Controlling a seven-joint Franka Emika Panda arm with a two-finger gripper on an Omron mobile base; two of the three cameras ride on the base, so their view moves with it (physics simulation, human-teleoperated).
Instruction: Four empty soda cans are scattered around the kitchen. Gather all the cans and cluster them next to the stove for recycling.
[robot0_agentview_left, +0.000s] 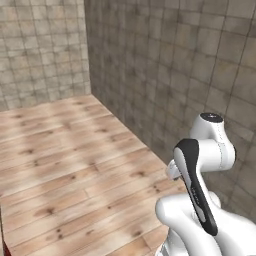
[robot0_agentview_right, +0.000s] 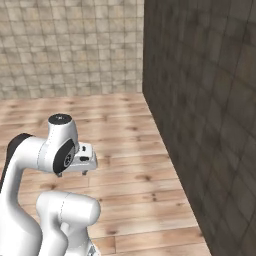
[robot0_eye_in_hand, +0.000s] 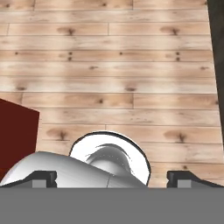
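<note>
The soda cans and the stove are out of view. My gripper is open, its two dark fingertips standing far apart with nothing between them. It points down at the wood plank floor. The arm is folded close over the base, with the hand held low in front of it.
A tan tiled wall runs close along the right side and meets another tiled wall at a corner ahead. Bare plank floor spreads to the left. A dark red cabinet corner sits at the left of the hand view.
</note>
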